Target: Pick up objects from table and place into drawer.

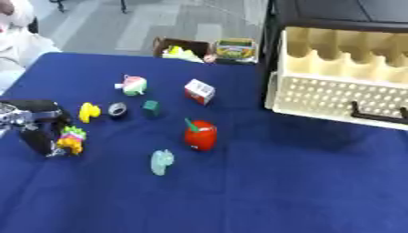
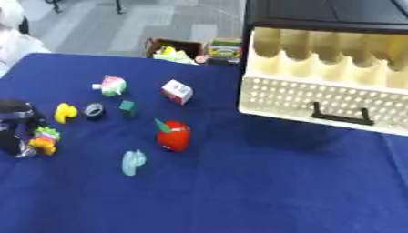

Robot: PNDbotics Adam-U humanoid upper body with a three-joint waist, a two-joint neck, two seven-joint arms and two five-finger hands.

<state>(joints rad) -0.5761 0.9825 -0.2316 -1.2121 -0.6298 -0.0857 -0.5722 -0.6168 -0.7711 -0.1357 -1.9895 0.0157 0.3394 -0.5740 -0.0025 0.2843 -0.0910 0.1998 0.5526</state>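
My left hand [image 1: 38,129] is at the table's left edge, its black fingers curled round a small yellow, green and pink toy [image 1: 71,140]. Loose on the blue cloth lie a yellow duck [image 1: 89,111], a dark ring [image 1: 117,109], a small green block [image 1: 150,107], a pink and green round toy [image 1: 133,85], a white and red box [image 1: 199,91], a red tomato-like toy [image 1: 200,134] and a pale green figure [image 1: 162,162]. The cream drawer [image 1: 343,98] stands pulled open at the right, with a black handle [image 2: 341,117]. My right hand shows in no view.
The drawer sits in a black cabinet [image 1: 334,13] at the back right. Beyond the table's far edge stand a brown box [image 1: 181,47] and a crayon box [image 1: 235,49] on the floor. A person in white [image 1: 16,36] is at the upper left.
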